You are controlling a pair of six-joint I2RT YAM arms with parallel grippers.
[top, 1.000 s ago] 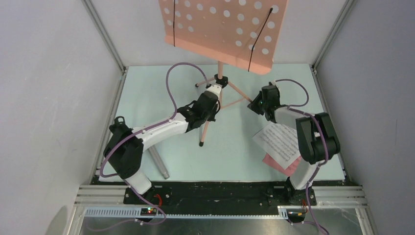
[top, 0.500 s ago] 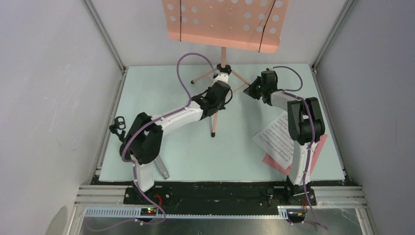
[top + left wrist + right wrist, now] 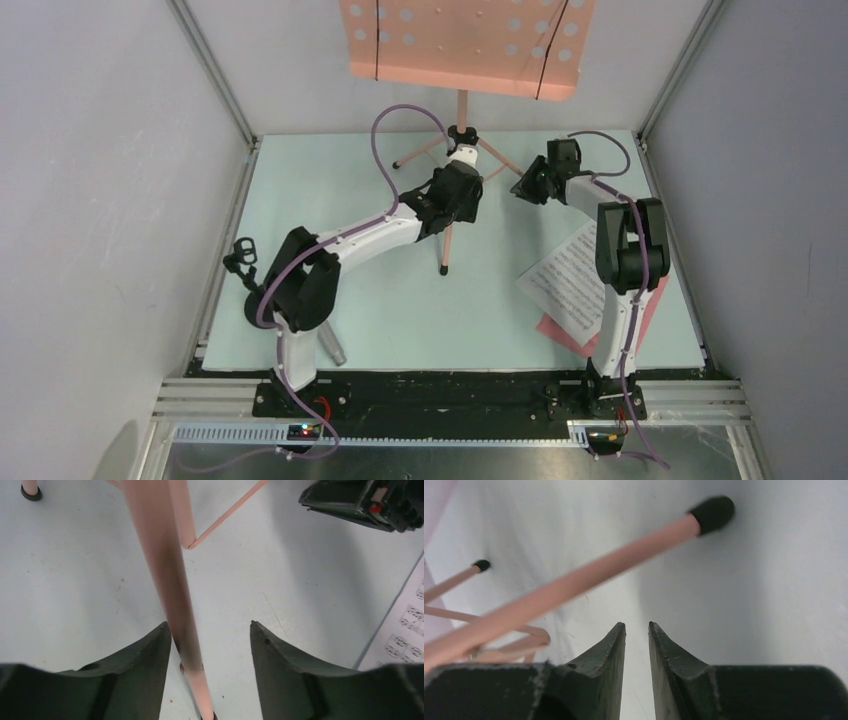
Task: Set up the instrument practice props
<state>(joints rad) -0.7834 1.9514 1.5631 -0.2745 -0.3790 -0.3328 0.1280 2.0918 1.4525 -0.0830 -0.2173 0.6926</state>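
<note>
Where the counter (image 3: 330,200) meets the back wall, the salmon-pink music stand (image 3: 461,115) is upright on its tripod, with its perforated desk (image 3: 465,45) at the top of the overhead view. One leg (image 3: 448,250) runs toward me and ends in a black foot on the counter. My left hand (image 3: 210,625) is spread wide around that leg. The leg sits close against the left finger (image 3: 145,660) with clear space to the other, so nothing is pinched. My right hand (image 3: 637,627) is just beside the stand's right leg (image 3: 574,585). Its fingers are pressed nearly together, with only a thin slit and nothing between them, and the leg crosses above the fingertips, apart from them. Farther out, the white sheet-music page (image 3: 565,285) lies on a pink page (image 3: 580,342) by the right arm. On the left — partly hidden by the left arm — the grey microphone (image 3: 331,345) lies at the near edge, and the small black mic stand (image 3: 240,253) is near the counter's left edge.
</note>
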